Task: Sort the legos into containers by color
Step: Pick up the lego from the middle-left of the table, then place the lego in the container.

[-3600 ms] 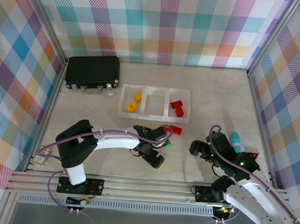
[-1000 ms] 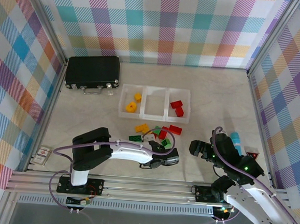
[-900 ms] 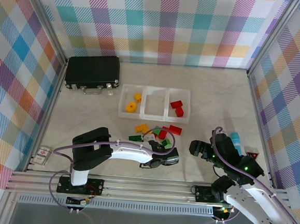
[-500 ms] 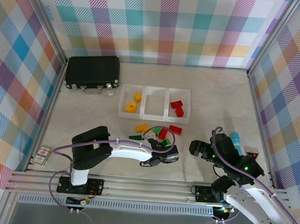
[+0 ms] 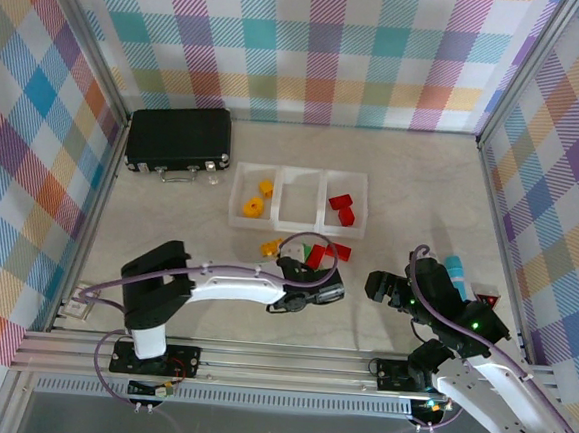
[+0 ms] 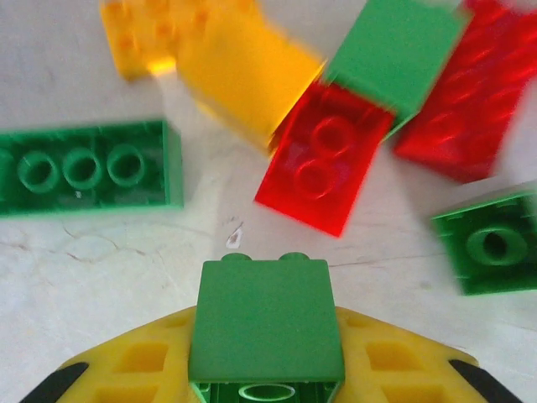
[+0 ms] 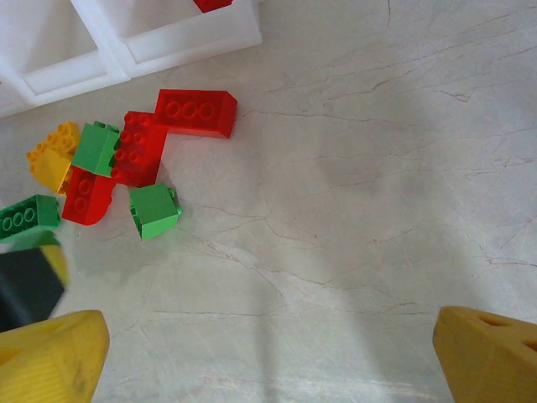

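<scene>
My left gripper (image 6: pixel 267 374) is shut on a small green lego (image 6: pixel 267 315), held between its yellow fingers (image 6: pixel 126 365). Just beyond lie loose legos on the table: a long green one (image 6: pixel 84 168), a yellow-orange one (image 6: pixel 210 59), a red one (image 6: pixel 323 159) and another green one (image 6: pixel 491 248). From above, the left gripper (image 5: pixel 314 291) sits at the near side of this pile (image 5: pixel 312 251). The containers (image 5: pixel 296 221) stand behind the pile, with yellow-orange pieces (image 5: pixel 253 206) in the left one and red pieces (image 5: pixel 342 209) in the right. My right gripper (image 5: pixel 377 287) is open over bare table, to the right of the pile.
A large black case (image 5: pixel 178 140) lies at the back left. A teal cylinder (image 5: pixel 456 272) stands by the right arm near the right wall. A small card (image 5: pixel 82 299) lies near the left front edge. In the right wrist view the pile (image 7: pixel 138 147) is at the left.
The left gripper's jaws have closed on the green lego and the arm has shifted a little toward the pile. The right arm has not moved.
</scene>
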Available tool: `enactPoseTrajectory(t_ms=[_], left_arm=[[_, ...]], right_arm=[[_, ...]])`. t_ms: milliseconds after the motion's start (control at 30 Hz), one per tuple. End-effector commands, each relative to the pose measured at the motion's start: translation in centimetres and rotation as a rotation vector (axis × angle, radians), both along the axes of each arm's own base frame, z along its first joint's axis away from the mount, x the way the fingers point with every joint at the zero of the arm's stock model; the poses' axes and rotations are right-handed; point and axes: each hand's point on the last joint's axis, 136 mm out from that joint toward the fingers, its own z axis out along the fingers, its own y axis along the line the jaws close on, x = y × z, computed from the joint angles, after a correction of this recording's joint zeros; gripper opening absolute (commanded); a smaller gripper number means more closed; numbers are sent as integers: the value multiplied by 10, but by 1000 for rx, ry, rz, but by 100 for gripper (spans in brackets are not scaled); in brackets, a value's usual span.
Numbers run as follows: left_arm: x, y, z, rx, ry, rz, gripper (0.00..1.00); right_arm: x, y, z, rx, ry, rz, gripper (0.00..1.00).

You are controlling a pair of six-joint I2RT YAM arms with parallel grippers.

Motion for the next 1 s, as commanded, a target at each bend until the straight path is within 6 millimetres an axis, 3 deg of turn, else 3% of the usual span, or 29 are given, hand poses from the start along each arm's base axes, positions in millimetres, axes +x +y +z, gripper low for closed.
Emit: enactPoseTrajectory(t_ms=[0, 133, 267, 433, 633, 800, 967], left_arm=[[30, 4, 69, 26, -110, -91, 21], [66, 2, 102, -16, -115, -158, 22], [105, 5, 113, -62, -110, -174, 23], [162, 6, 99, -89, -31, -192, 27], [205, -10, 82, -81, -23, -227, 28], [228, -1, 55, -140, 39, -163, 29], [232, 2, 36, -141, 76, -154, 34]], right_arm=[[2, -2, 3, -6, -13, -9, 99], [3, -3, 4, -12, -13, -14, 99], [3, -4, 6, -16, -13, -16, 99], [3, -4, 7, -20, -11, -16, 99], [4, -5, 8, -33, -7, -16, 99], [4, -5, 10, -39, -7, -12, 99], [4, -4, 7, -45, 0, -10, 99]])
